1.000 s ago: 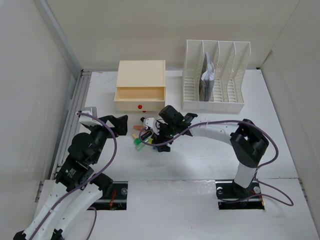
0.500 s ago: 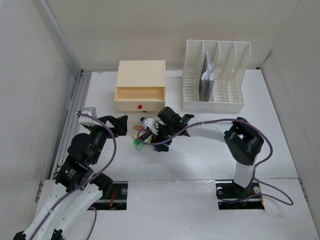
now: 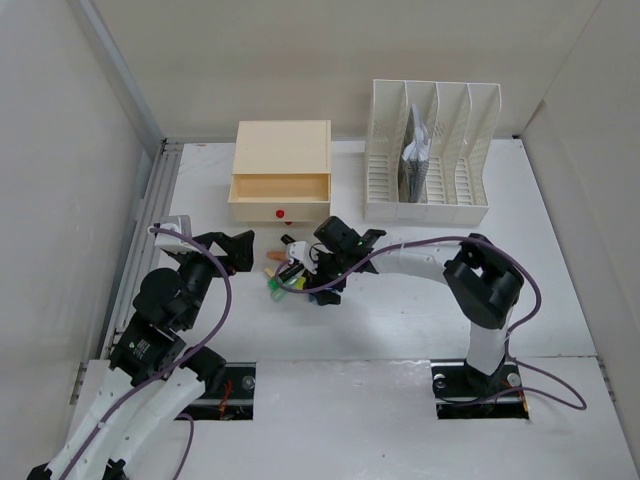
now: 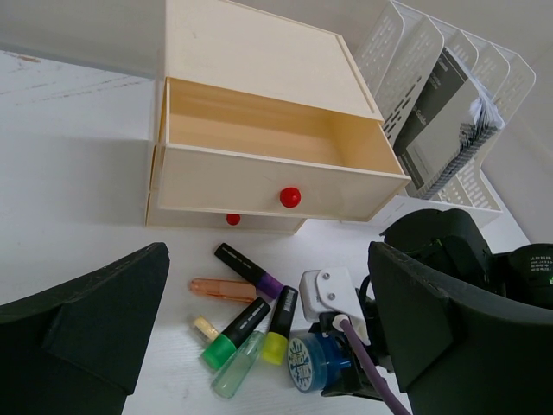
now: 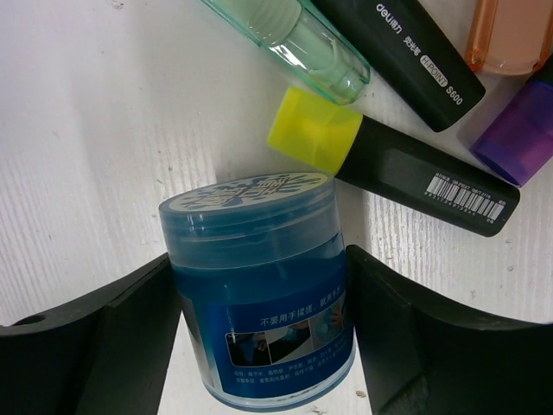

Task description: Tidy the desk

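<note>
The white desk (image 3: pixel 400 320) holds a cluster of highlighters (image 3: pixel 280 275) in front of the beige drawer box. My right gripper (image 3: pixel 312 282) is down at desk level, shut on a blue jar (image 5: pixel 259 311). The jar's lid points at the yellow-capped highlighter (image 5: pixel 315 130) and touches it. The left wrist view shows the jar (image 4: pixel 315 361) beside the yellow-capped (image 4: pixel 281 324), green-capped (image 4: pixel 235 333), purple (image 4: pixel 251 268) and orange (image 4: pixel 220 290) highlighters. My left gripper (image 3: pixel 232 250) is open and empty, hovering left of the cluster.
The beige drawer box (image 3: pixel 281 170) has its top drawer (image 4: pixel 259 130) pulled open and empty. A white slotted file rack (image 3: pixel 430 150) with a dark notebook (image 3: pixel 415 155) stands at the back right. A grey rail (image 3: pixel 150 230) runs along the left edge.
My right gripper has lowered slightly onto the jar, and the arm's elbow has swung left with it. The left arm has barely moved.
</note>
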